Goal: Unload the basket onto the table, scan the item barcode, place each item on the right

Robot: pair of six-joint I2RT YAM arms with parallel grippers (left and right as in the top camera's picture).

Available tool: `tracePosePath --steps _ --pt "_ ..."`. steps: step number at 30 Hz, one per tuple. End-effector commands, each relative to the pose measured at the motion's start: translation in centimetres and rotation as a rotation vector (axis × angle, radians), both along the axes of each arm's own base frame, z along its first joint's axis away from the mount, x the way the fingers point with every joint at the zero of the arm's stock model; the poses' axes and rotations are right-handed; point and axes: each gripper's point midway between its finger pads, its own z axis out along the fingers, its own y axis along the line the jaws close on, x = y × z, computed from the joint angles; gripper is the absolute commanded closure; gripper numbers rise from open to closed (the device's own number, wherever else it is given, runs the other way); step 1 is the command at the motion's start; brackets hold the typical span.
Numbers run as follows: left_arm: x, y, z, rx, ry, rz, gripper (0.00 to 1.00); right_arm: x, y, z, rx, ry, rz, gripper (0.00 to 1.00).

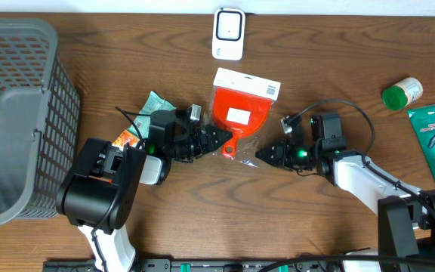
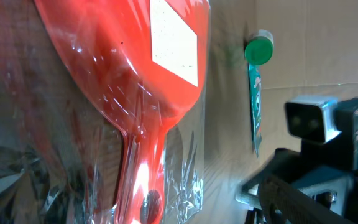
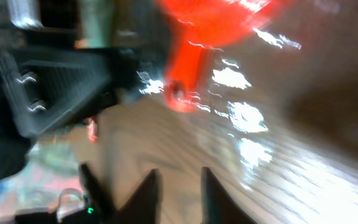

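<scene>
Overhead view: red plastic scoop in clear wrap [image 1: 236, 132] lies mid-frame on brown wooden desk [image 1: 316, 60], below white barcode scanner [image 1: 227, 34]. Right pincer [image 1: 265, 155] stands released and empty; left pincer [image 1: 219, 138] state cannot be told. Judged step: pick-up. Next move calls for a secure grasp, then presenting the barcode to the scanner.

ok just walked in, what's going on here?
Both arms are at the bagged red scoop lying mid-table. The left gripper and right gripper flank its handle end. The right's jaws stand apart with nothing between them; whether the left grips the bag is unclear. The white scanner sits at the table's far edge, beyond the scoop.
</scene>
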Motion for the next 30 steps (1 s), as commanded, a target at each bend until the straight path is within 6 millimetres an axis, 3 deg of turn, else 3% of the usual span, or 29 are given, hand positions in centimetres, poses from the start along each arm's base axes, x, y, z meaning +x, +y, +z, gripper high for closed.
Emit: tracePosePath --steps 1,3,4,7,11,12,14,16,18,23,25,30 --pt "-1.0 0.0 -2.7 0.073 0.040 0.007 0.20 0.3 -1.0 -0.9 -0.093 -0.046 0.001 0.53" --pt "-1.4 -0.5 -2.6 0.072 0.036 -0.008 0.19 0.2 -1.0 -1.0 -0.097 -0.054 0.011 0.36" --pt "-1.5 -0.7 -2.5 0.070 0.031 -0.014 0.20 0.3 -1.0 -1.0 -0.103 -0.059 0.013 0.23" --pt "-1.8 -1.2 -2.5 0.070 0.028 -0.028 0.20 0.4 -1.4 -1.4 -0.130 -0.056 0.001 0.01" --pt "-2.4 -1.9 -2.5 0.071 0.028 -0.050 0.20 0.6 -1.8 -1.7 -0.159 -0.058 -0.014 0.01" --pt "-2.4 -1.9 -2.5 0.073 0.027 -0.049 0.19 0.6 -1.9 -1.7 -0.165 -0.059 -0.017 0.07" --pt "-2.2 -1.9 -2.6 0.077 0.026 -0.042 0.20 0.7 -2.0 -1.8 -0.172 -0.060 -0.021 0.43" --pt "-2.0 -1.7 -2.7 0.084 0.024 -0.030 0.19 0.7 -2.0 -1.8 -0.171 -0.052 -0.029 0.69" --pt "-2.0 -1.7 -2.7 0.084 0.025 -0.029 0.20 0.8 -2.2 -2.0 -0.178 -0.039 -0.051 0.71" --pt "-2.1 -1.8 -2.7 0.078 0.040 -0.025 0.19 1.5 -2.4 -2.2 -0.185 -0.047 -0.074 0.20" --pt "-2.2 -1.9 -2.4 0.060 0.048 -0.035 0.20 1.3 -2.7 -3.1 -0.208 -0.010 -0.098 0.11" --pt "-2.5 -2.4 -1.4 0.025 0.012 -0.074 0.20 0.5 -3.0 -6.2 -0.235 0.072 -0.092 0.08"
